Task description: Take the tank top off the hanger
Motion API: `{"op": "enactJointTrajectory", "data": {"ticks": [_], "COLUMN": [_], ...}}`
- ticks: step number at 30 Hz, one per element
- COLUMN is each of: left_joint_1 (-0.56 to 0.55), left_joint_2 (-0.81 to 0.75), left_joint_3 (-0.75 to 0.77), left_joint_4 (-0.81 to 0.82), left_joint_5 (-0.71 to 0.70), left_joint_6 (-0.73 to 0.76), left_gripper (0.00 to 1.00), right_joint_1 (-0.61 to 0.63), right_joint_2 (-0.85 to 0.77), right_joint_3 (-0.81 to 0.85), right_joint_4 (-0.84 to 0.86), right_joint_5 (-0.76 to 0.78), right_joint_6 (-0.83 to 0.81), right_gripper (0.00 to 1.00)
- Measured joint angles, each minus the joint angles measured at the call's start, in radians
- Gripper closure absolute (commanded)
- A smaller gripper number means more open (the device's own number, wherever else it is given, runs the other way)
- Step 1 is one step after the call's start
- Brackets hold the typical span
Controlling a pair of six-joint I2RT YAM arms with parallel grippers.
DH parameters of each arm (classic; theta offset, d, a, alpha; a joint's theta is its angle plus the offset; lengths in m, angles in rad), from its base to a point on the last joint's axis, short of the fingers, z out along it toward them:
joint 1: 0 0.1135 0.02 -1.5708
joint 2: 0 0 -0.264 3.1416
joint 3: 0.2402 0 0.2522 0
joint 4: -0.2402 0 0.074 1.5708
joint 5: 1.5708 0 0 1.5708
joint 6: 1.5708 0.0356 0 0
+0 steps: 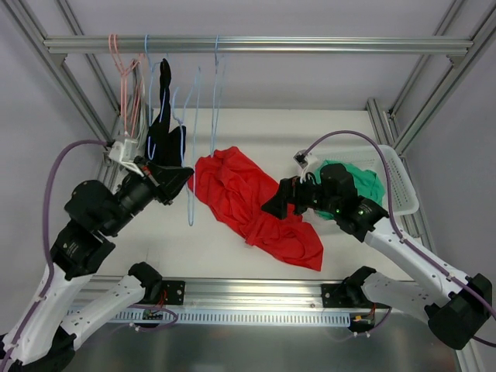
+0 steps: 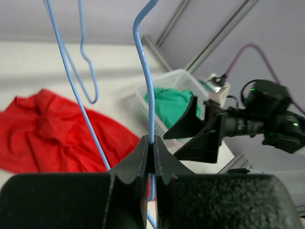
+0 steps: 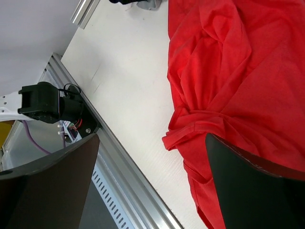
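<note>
A red tank top (image 1: pixel 248 198) lies crumpled on the white table, off any hanger; it also shows in the left wrist view (image 2: pixel 57 129) and the right wrist view (image 3: pixel 238 71). My left gripper (image 1: pixel 184 172) (image 2: pixel 152 140) is shut on the wire of a bare blue hanger (image 2: pixel 145 71) (image 1: pixel 191 198) that it holds in the air, off the rail, just left of the red cloth. My right gripper (image 1: pixel 275 205) (image 3: pixel 152 138) is open and empty, hovering over the near right edge of the red tank top.
A black garment (image 1: pixel 163 124) hangs on a hanger at the left of the metal rail (image 1: pixel 310 45), beside pink hangers (image 1: pixel 124 70) and other blue ones. A white basket (image 1: pixel 403 182) holding green cloth (image 1: pixel 364 182) stands at the right. The aluminium frame rail (image 3: pixel 143 181) runs along the near table edge.
</note>
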Motion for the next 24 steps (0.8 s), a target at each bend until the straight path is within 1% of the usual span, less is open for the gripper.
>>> {"op": "enactJointTrajectory", "data": {"ticks": [3, 9, 12, 17, 21, 24], "left_joint_1": [0.000, 0.000, 0.013, 0.183, 0.266, 0.294], "left_joint_2": [0.096, 0.214, 0.321, 0.562, 0.725, 0.821], "left_joint_3": [0.043, 0.135, 0.264, 0.517, 0.638, 0.700], "left_joint_4": [-0.102, -0.196, -0.226, -0.189, -0.191, -0.195], "left_joint_5": [-0.023, -0.072, -0.082, 0.057, 0.136, 0.186], "left_joint_6": [-0.022, -0.029, -0.010, -0.013, -0.047, -0.072], "left_gripper": [1.00, 1.00, 1.00, 1.00, 1.00, 1.00], "right_joint_1": [0.000, 0.000, 0.000, 0.000, 0.000, 0.000], "right_joint_2": [0.000, -0.005, -0.008, -0.011, -0.019, -0.032], "right_joint_3": [0.005, 0.005, 0.005, 0.005, 0.005, 0.005], "right_joint_4": [0.004, 0.007, 0.008, 0.011, 0.011, 0.011], "right_joint_5": [0.013, 0.024, 0.026, 0.026, 0.027, 0.027], "right_joint_6": [-0.002, -0.005, -0.006, -0.006, -0.006, -0.006], "right_gripper": [0.00, 0.01, 0.01, 0.01, 0.01, 0.01]}}
